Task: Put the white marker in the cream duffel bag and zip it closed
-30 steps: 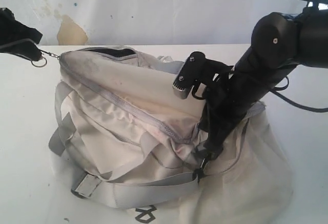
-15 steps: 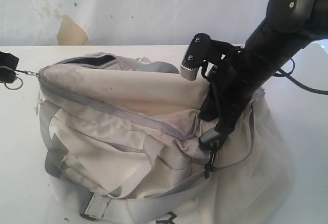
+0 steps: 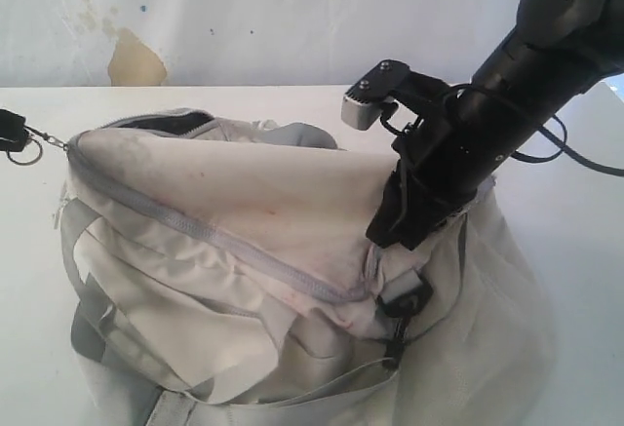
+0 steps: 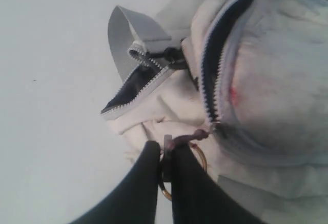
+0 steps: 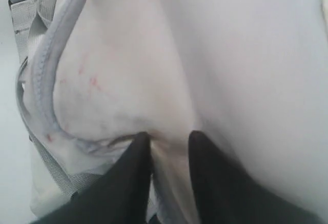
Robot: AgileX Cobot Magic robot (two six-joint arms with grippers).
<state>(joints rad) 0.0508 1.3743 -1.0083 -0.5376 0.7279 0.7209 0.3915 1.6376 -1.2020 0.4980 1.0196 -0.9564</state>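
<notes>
Cream duffel bag [image 3: 244,202], reddish-stained: left hand [image 4: 164,151] pinches its pull tab [image 4: 167,141].

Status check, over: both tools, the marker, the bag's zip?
Left tool shut on zip pull. Right tool astride a fold of the cream duffel bag, grip unclear. White marker not visible. Zip gaping at left tool's end.

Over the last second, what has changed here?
The left gripper pulled the zip pull leftward, dragging that end of the bag along; the right arm rose. Unchanged: left gripper shut on the pull, right gripper at the bag's other end.
</notes>
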